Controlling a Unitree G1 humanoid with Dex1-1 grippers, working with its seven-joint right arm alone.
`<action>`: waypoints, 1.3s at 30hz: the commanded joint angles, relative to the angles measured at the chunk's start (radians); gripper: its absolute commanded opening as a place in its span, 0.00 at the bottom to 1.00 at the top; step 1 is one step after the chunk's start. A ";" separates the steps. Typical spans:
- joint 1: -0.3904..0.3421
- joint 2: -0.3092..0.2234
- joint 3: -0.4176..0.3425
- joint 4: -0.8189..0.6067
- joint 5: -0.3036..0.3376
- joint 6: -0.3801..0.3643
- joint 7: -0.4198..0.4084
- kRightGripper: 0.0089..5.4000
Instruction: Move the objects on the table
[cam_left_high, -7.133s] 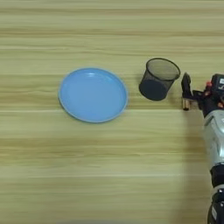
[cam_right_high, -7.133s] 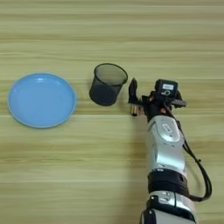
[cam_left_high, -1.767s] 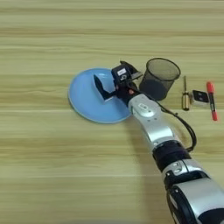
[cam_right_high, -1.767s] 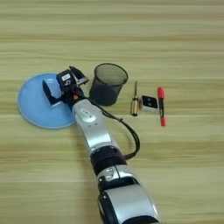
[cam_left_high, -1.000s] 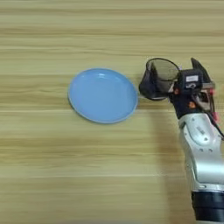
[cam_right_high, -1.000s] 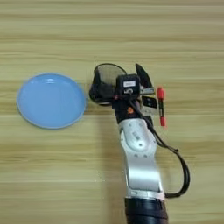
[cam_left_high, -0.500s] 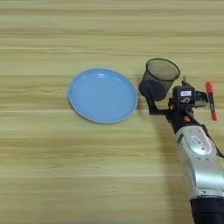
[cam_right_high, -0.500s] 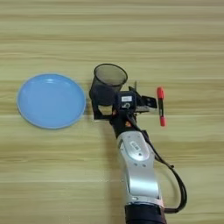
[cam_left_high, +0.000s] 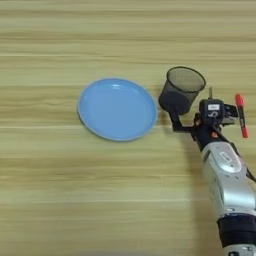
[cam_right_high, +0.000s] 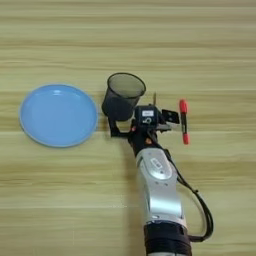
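My hand (cam_right_high: 141, 125) sits just below the mesh cup (cam_right_high: 122, 96), its fingers spread wide: one black finger (cam_right_high: 114, 128) reaches left under the cup's base, the other (cam_right_high: 171, 116) points right toward a red-handled tool (cam_right_high: 183, 121). I cannot tell whether anything lies between them. A thin screwdriver tip (cam_right_high: 154, 96) shows above the hand. The blue plate (cam_right_high: 58, 115) lies on the surface (cam_right_high: 128, 45), well left of the hand, just beside the cup.

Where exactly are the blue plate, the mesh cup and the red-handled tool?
blue plate (cam_left_high: 116, 108), left eye view, middle of its dish.
mesh cup (cam_right_high: 121, 100), right eye view, its outer wall.
red-handled tool (cam_right_high: 183, 121), right eye view, along its red handle.
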 joint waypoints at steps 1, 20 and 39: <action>-0.117 -0.043 -0.007 0.011 0.013 -0.036 0.008 0.99; -0.233 -0.063 -0.015 0.151 0.019 -0.070 0.033 0.99; -0.429 -0.113 -0.040 0.522 0.025 -0.199 0.042 0.99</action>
